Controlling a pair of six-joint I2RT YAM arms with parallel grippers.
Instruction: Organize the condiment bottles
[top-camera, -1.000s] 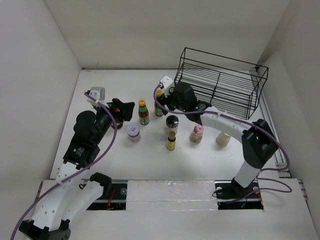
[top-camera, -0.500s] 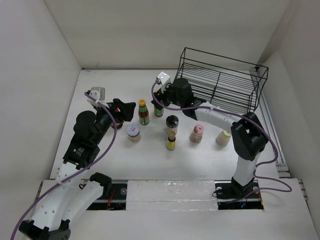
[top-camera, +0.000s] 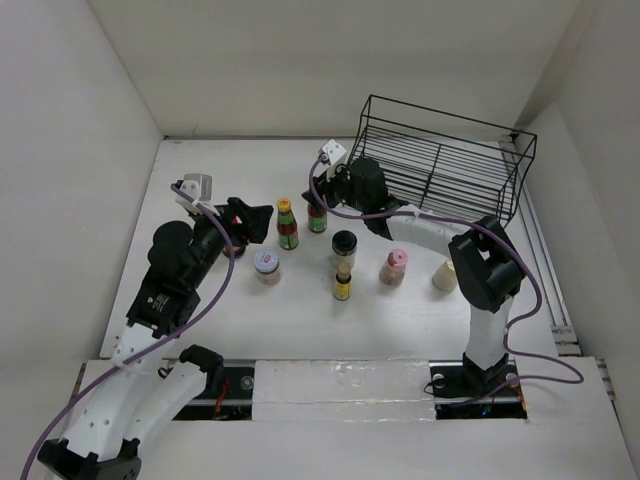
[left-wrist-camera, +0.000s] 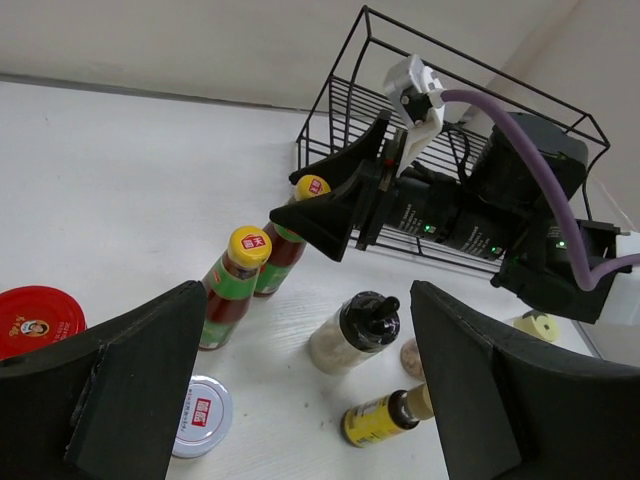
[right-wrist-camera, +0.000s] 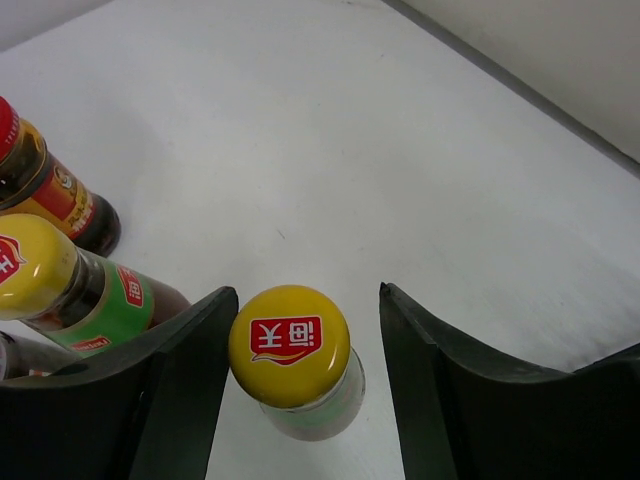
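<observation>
Two tall green-red bottles with yellow caps stand mid-table: the front one (top-camera: 287, 225) and the rear one (top-camera: 318, 213). My right gripper (top-camera: 319, 198) is open and straddles the rear bottle (right-wrist-camera: 295, 360); its left finger (right-wrist-camera: 190, 390) is close against the cap and there is a gap on the right. My left gripper (top-camera: 258, 216) is open and empty, just left of the front bottle (left-wrist-camera: 235, 285). The black-topped grinder (top-camera: 344, 245), small yellow bottle (top-camera: 343, 284), white-lidded jar (top-camera: 267, 265), pink-capped bottle (top-camera: 393, 267) and cream bottle (top-camera: 446, 275) stand nearby. The red-lidded dark jar (right-wrist-camera: 45, 190) is left of the tall bottles.
The black wire rack (top-camera: 440, 170) stands at the back right, just behind my right arm. White walls close the table on the left, back and right. Bare table lies at the far left (top-camera: 200, 165) and in front of the bottles (top-camera: 330, 330).
My right gripper has pushed left and forward until its fingers stand on either side of the rear tall bottle; its elbow swung left. My left arm has barely moved.
</observation>
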